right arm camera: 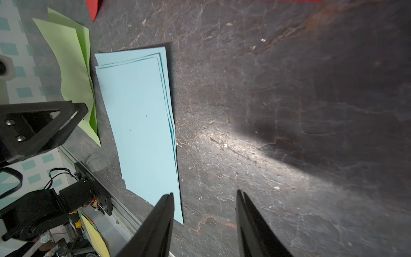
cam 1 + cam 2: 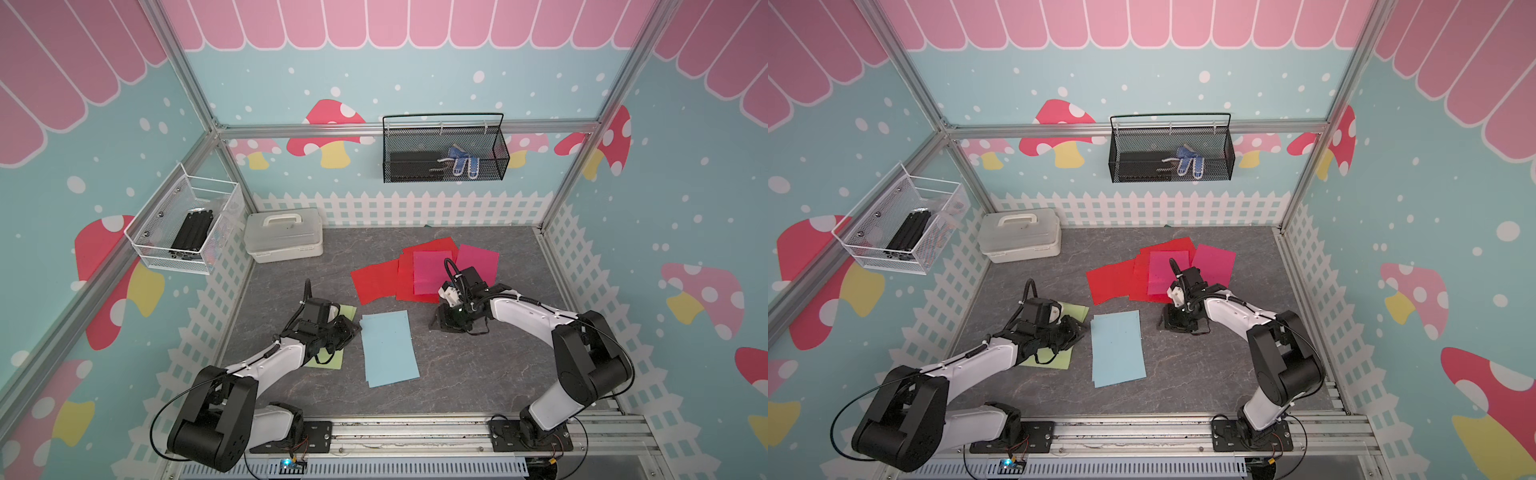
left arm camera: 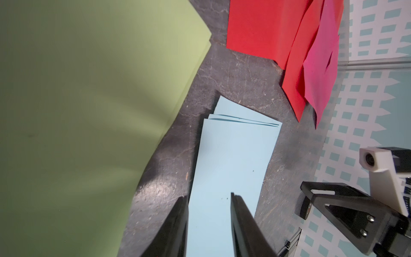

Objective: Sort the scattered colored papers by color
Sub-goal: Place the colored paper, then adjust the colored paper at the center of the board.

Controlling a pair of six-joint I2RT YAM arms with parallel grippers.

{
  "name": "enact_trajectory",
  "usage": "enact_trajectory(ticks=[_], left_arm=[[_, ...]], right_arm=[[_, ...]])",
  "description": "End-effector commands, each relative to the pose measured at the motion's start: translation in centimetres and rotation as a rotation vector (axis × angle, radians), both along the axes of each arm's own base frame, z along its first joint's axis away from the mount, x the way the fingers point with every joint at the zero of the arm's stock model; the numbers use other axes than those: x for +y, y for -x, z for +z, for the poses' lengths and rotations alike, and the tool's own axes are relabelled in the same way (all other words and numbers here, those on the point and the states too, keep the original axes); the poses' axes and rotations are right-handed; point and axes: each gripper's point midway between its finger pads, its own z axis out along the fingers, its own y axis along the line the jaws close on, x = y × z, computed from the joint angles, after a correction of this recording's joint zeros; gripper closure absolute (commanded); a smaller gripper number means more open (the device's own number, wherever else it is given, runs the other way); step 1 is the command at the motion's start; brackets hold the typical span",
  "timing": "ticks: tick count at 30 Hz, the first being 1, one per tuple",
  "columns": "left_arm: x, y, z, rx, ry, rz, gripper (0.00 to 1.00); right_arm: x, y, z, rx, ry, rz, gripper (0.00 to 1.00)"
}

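ok so both sets of fingers are hanging apart with nothing in them. The left fingers sit low at the left edge of the light blue stack, which runs straight out ahead of them. The right fingers are over bare counter, with that same blue stack just off to one side. The green sheets lie right beside the left fingers, partly under that arm, and look a bit bowed. Farther out ahead of the left fingers, and ahead of the right ones, the red sheets and magenta sheets are one overlapping mess with a magenta lying on the reds, so that's the bit left to sort imo. This stuff should be feather-light, floppy and slidey sheet on sheet, and lying flat there's no thickness to bite. I'd go for a free corner or edge of the top magenta rather than mid-sheet, or it'll crease or drag a red along.
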Motion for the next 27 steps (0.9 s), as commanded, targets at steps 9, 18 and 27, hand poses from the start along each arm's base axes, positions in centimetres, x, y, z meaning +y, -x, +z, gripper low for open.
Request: enact_trajectory(ticks=[9,18,27], left_arm=[[1.2,-2.2,-0.7,0.005,-0.085,0.011,0.66],[1.0,-3.4,-1.1,0.013,-0.092,0.004,0.68],[0.5,-4.5,-1.2,0.008,-0.074,-0.003,0.69]], right_arm=[[1.9,4.4,-2.8,0.08,0.112,0.143,0.7],[0.6,6.9,-4.4,0.113,0.22,0.196,0.81],[0.3,8.5,-6.1,0.156,0.272,0.245,0.84]])
